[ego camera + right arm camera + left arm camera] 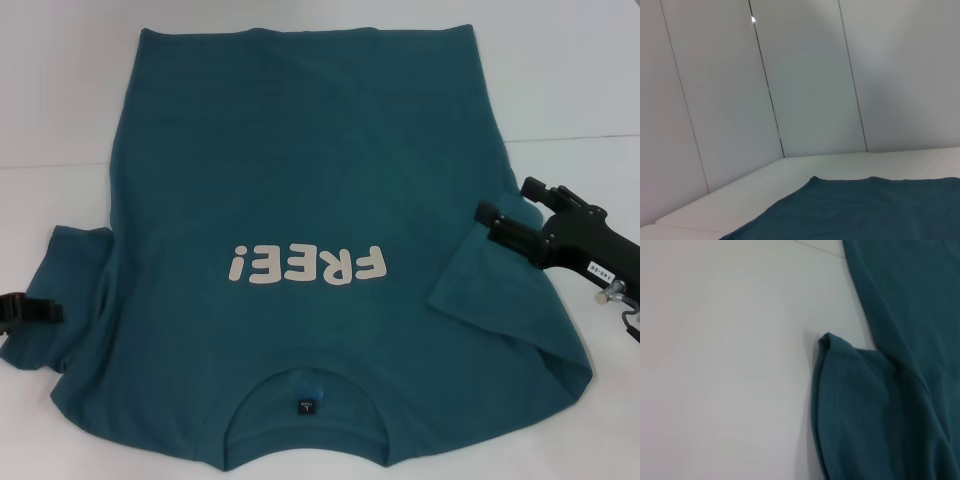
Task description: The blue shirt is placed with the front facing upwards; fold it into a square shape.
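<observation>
The blue shirt (pixel 300 190) lies front-up across the desk (pixel 60 90), collar at the near edge. The right tool (pixel 505 225), released, hovers at the right sleeve, already folded inward; the left tool (pixel 35 312) waits beside the left sleeve, grip unclear.

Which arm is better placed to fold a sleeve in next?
Probably the left: the right gripper sits at the shirt's right sleeve, already folded inward. The left gripper peeks in at the left sleeve.

The blue shirt (pixel 300 180) is matt, soft cotton-like cloth; its cream lettering (pixel 305 266) looks smooth. The white table (pixel 60 90) is smooth, faintly glossy.
</observation>
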Robot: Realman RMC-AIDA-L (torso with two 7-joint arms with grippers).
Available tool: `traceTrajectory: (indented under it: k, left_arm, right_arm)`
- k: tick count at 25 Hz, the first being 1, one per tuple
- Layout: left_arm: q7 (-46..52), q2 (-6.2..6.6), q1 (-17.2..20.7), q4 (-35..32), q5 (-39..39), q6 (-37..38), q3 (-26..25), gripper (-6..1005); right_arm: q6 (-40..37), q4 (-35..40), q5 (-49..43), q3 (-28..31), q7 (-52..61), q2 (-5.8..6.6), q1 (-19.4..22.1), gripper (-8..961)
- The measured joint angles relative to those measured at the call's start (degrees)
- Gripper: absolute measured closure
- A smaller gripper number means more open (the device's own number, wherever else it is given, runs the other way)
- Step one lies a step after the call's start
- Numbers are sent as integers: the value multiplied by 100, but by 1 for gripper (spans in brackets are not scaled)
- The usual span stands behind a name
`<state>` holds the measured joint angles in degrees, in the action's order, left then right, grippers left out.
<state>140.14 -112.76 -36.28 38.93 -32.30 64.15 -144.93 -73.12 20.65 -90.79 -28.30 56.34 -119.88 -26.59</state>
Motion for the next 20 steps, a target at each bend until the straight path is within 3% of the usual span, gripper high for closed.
traceTrajectory:
  k: [4,15,20]
  left_arm:
    - [17,0,10,0,4,-11,0,317]
    - [75,0,15,-8,5,-61,0,787]
    - [49,18,-25,-150,5,-60,1,883]
  right_arm:
    - [-5,0,0,0,0,0,5,38]
    - [-8,0,0,0,0,0,5,37]
    - [-8,0,0,0,0,0,-5,37]
